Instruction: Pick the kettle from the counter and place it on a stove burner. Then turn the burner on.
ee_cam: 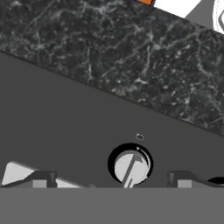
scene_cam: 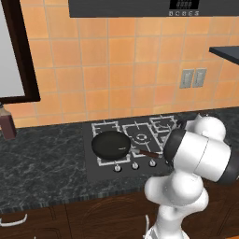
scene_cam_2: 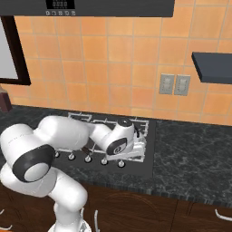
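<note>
My gripper [ee_cam: 111,179] is open, and its two dark fingertips [ee_cam: 41,179] stand either side of a round silver stove knob [ee_cam: 131,166] in a black ring on the cooktop's front panel. In the right base view my hand hangs low over the cooktop's right front corner, above the row of knobs [scene_cam_2: 87,159]. A light-grey stove burner grate [scene_cam: 163,125] shows at the right rear. The dark marbled counter [scene_cam: 42,158] [ee_cam: 131,52] surrounds the cooktop. No kettle is in view; my arm covers the cooktop's right end.
A round black frying pan [scene_cam: 110,144] sits on the front left burner, its handle pointing right. A dark brown bottle [scene_cam: 7,122] stands at the counter's far left. Wall outlets [scene_cam_2: 174,84] and a dark shelf [scene_cam_2: 213,67] are at the right.
</note>
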### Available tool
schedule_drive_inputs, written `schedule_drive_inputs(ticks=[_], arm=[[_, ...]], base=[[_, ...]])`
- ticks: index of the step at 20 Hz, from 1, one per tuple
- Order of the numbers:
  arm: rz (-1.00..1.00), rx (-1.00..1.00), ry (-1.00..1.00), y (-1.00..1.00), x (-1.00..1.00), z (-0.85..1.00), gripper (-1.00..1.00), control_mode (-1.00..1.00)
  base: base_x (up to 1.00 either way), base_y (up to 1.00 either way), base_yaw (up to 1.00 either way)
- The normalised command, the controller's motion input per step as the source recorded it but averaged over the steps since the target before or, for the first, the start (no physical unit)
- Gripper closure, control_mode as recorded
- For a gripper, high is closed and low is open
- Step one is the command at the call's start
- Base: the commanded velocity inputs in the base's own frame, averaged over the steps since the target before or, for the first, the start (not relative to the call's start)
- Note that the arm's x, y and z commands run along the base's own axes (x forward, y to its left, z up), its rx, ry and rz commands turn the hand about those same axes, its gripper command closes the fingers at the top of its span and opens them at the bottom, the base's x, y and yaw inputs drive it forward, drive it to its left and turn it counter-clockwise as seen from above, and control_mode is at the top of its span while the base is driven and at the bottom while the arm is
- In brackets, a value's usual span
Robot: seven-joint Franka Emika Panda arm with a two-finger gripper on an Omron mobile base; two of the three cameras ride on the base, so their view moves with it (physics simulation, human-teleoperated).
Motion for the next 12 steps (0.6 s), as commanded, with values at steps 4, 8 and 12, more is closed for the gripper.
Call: schedule_drive_inputs(ticks=[4,8,12], arm=[[-0.18,0.03,0.04,0.18,0.29,-0.12,-1.00,-1.00],[-0.07,0.00,0.06,0.28,0.00,-0.35,-1.00,-1.00],[-0.10,0.00,0.04,0.55,0.04,-0.31,-1.00,-1.00]], base=[[0.00,0.00,0.00],[0.00,0.00,0.00],[0.00,0.00,0.00]])
